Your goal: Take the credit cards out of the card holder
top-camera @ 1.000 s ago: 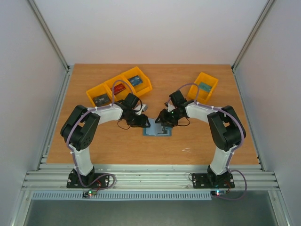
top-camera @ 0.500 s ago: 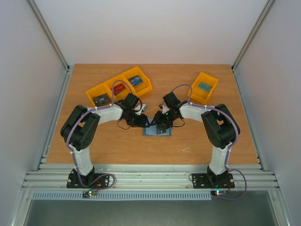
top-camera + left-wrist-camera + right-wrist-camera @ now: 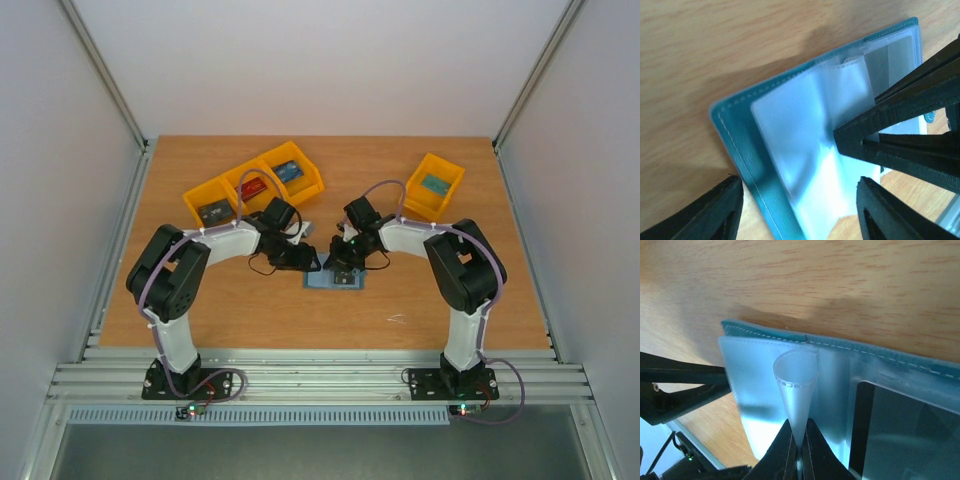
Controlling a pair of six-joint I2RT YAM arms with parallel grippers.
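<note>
Right fingers (image 3: 792,455) pinch a clear sleeve (image 3: 795,375) of the holder (image 3: 880,360) lying open on the desk (image 3: 200,300), my left fingers (image 3: 308,263) spread astride its edge; pulling may drag the unpinned holder along.

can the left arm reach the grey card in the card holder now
Probably not: the grey card is sleeved in the card holder's far half, and the right arm's jaws, shut on a pocket flap, sit between it and the left arm's open jaws.
</note>
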